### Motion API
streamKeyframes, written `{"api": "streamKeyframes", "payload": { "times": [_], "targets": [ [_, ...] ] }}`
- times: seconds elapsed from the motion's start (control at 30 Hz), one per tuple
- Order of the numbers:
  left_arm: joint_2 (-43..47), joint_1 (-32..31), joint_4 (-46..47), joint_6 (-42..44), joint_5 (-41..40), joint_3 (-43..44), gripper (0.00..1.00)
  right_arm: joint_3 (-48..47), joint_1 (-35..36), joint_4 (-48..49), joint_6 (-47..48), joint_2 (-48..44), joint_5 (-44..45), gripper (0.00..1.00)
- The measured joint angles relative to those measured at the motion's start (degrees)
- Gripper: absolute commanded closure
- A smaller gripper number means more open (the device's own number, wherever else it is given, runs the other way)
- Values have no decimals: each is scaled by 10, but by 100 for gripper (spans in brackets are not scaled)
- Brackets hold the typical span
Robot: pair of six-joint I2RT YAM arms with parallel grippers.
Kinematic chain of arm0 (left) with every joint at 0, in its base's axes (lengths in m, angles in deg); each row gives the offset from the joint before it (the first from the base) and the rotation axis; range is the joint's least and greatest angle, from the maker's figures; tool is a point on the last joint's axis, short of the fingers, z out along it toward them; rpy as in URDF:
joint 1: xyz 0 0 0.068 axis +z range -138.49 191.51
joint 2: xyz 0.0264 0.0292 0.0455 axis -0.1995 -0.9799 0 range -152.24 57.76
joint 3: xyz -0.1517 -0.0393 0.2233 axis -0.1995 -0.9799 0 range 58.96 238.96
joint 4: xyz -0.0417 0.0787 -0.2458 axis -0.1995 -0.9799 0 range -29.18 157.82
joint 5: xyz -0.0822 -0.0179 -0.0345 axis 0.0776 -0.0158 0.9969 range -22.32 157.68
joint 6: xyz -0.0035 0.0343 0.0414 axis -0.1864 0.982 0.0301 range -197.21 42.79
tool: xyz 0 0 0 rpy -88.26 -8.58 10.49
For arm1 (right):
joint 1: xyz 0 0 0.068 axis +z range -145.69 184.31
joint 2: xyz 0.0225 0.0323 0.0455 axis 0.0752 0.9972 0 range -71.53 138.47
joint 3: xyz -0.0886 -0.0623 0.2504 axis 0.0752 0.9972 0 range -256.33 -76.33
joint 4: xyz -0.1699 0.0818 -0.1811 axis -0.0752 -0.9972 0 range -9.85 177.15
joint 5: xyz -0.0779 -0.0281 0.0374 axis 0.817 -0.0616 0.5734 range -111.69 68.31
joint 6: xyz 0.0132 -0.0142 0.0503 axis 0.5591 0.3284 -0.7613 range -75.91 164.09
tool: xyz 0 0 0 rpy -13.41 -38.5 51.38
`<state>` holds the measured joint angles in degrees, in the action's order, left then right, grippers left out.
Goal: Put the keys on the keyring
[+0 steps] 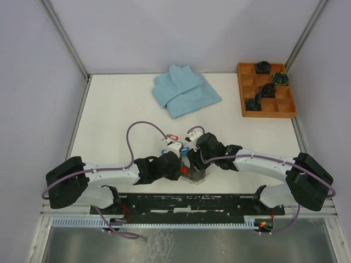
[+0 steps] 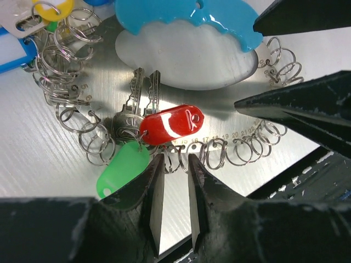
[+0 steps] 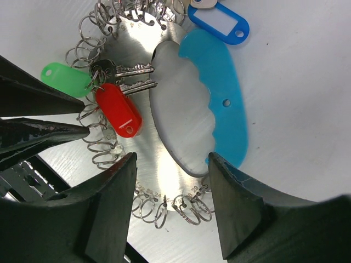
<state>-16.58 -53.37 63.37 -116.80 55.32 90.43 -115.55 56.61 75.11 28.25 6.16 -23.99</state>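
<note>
Two silver keys (image 3: 134,69) on one keyring (image 3: 159,175), carrying one red tag (image 3: 118,109) and one green tag (image 3: 66,79). At the ring's rim: one yellow tag (image 2: 52,8), one white tag (image 2: 16,13), at least one blue tag (image 3: 219,23). Tabletop (image 1: 109,120): one folded blue cloth (image 1: 185,90) at 12 o'clock, one wooden tray (image 1: 284,105) at 1 o'clock.

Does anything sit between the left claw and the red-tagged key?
Only small wire loops of the keyring: a few lie at the plate edge between the left claw and the red tag. The green tag lies beside one finger, off the direct line. Nothing else visible blocks it.
</note>
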Motion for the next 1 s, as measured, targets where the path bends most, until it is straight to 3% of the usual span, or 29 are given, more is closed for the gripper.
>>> {"api": "streamKeyframes", "payload": {
  "times": [0.3, 0.7, 1.0],
  "targets": [
    [-26, -9, -21, 0, -27, 19, 70, 3, 0, 4, 0, -4, 0, 37],
    [-51, -13, -27, 0, -31, 36, 83, 3, 0, 4, 0, -4, 0, 37],
    [-59, -15, -43, 0, -44, 48, 80, 5, 0, 4, 1, -14, 0, 37]
  ]
}}
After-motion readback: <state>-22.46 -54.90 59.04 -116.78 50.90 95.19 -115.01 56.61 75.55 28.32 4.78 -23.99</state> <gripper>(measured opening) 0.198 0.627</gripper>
